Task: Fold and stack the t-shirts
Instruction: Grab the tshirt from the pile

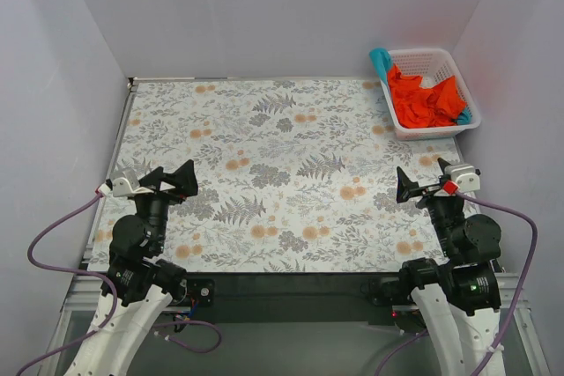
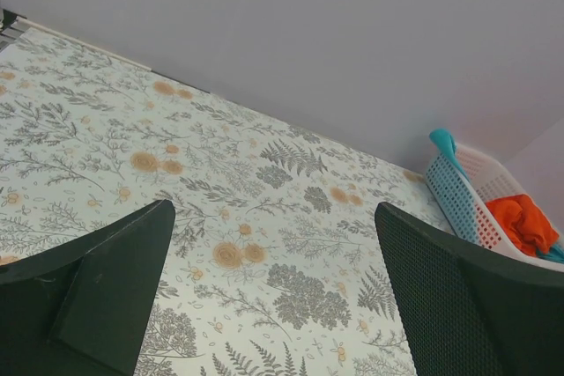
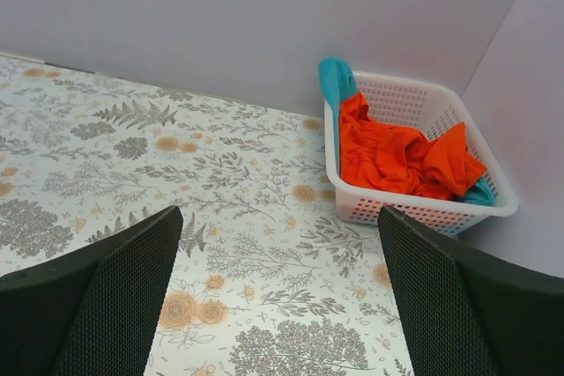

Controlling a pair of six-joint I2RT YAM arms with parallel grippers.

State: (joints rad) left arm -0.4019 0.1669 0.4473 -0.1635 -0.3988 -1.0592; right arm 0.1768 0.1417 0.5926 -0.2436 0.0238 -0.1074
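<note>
Crumpled orange t-shirts (image 1: 423, 99) fill a white mesh basket (image 1: 461, 71) at the table's far right corner, with a teal t-shirt (image 1: 381, 61) draped over its far left rim. They also show in the right wrist view: the orange shirts (image 3: 397, 156), the teal shirt (image 3: 337, 81), the basket (image 3: 423, 210). The left wrist view catches the basket (image 2: 458, 200) at its right edge. My left gripper (image 1: 174, 180) is open and empty over the near left of the table. My right gripper (image 1: 411, 188) is open and empty over the near right, short of the basket.
The table wears a floral cloth (image 1: 282, 165) in grey and orange. White walls close in the back and both sides. The basket stands tight against the right wall. Purple cables loop beside both arm bases at the near edge.
</note>
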